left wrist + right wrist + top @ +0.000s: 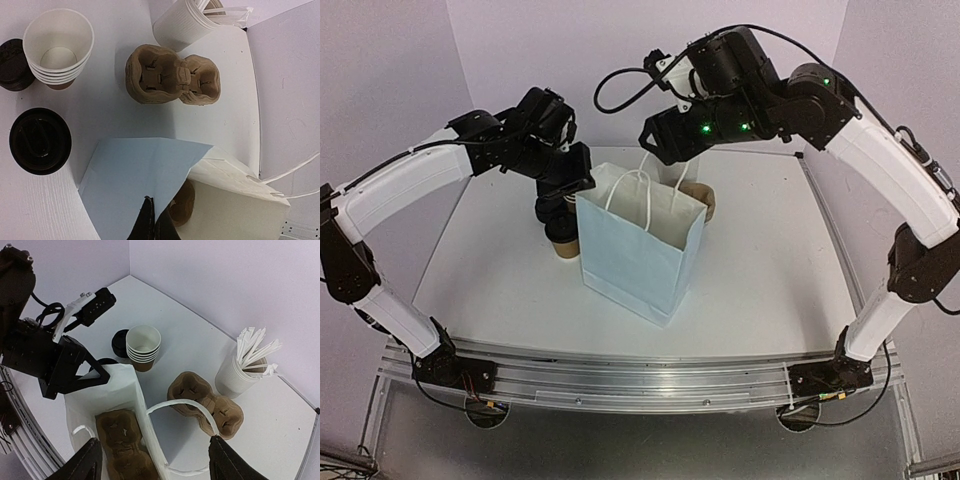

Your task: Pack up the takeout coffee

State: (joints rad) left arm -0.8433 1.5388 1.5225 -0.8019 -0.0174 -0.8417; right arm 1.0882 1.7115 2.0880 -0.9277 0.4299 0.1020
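- The takeout coffee, a brown cup w/ black lid on, stood upright on the bench. It was just beside the paper bag, on the bag's left in the top view, outside it and under the L arm's wrist.
- L gripper: jaws narrow, pinched on the paper bag's top edge at the side nearest the coffee.
- R gripper: hung over the bag mouth, jaws wide, gripping nothing. One white bag handle arced up between them; couldn't tell if it touched a finger.
- The bag stood upright w/ its mouth open, and a brown pulp cup carrier lay inside.
- 2nd carrier, same pulp type, sat on the bench just behind the bag.
- A nested stack of cups stood near the coffee, further back, w/ the loose lids just beside it.
- A straw cup, white, ribbed and full of wrapped straws, stood at the back near the 2nd carrier.
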